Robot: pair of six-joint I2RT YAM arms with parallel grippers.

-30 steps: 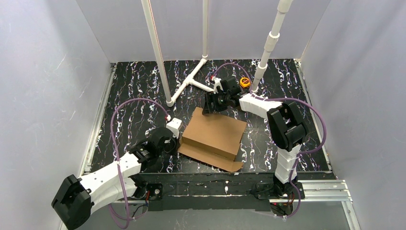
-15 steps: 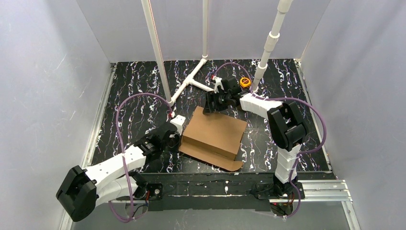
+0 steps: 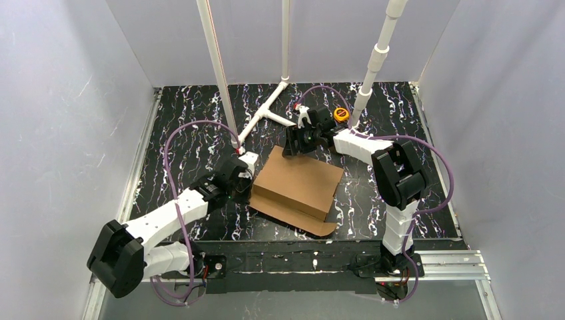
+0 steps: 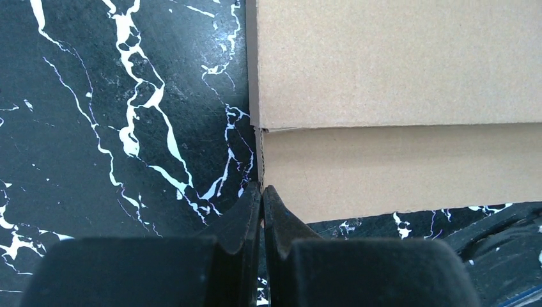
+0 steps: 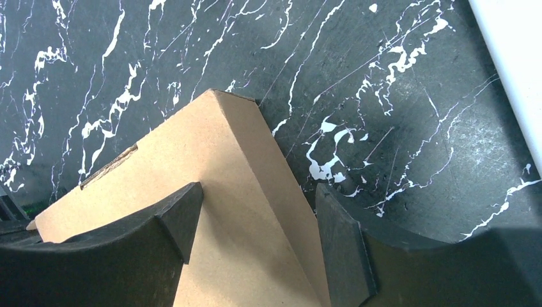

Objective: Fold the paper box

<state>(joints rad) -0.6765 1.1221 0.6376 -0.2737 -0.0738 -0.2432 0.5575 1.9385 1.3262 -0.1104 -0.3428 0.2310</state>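
Two arms work the box (image 3: 296, 181) from neighbouring corners, and the split of jobs looks deliberate. The box sits mid-table (image 3: 180, 147), already a shallow, closed-looking shape with its top panel down. One flap (image 3: 313, 225) lies flat along the near edge, not yet tucked in. The right end effector (image 5: 259, 214) reaches over the far corner with its fingers well apart, one on each side of the corner's point and above the top panel. Whether either pad touches the cardboard cannot be told. It is probably placed there to steady the far end, so the light box does not slide when it is pushed from the other side. The left end effector (image 4: 262, 192) has its fingers pressed together on the thin edge at the flap's left end, making one narrow tip. That tip sits low, just beside the near left corner, where a crease runs in from the box's edge. Fingers shut on the edge suit grasping cardboard rather than nudging or sliding under it, so the step in hand looks like raising or pushing in a panel at that corner. The main risk is that the box skids or turns on the smooth table, or that the tip slips off the flap's edge.
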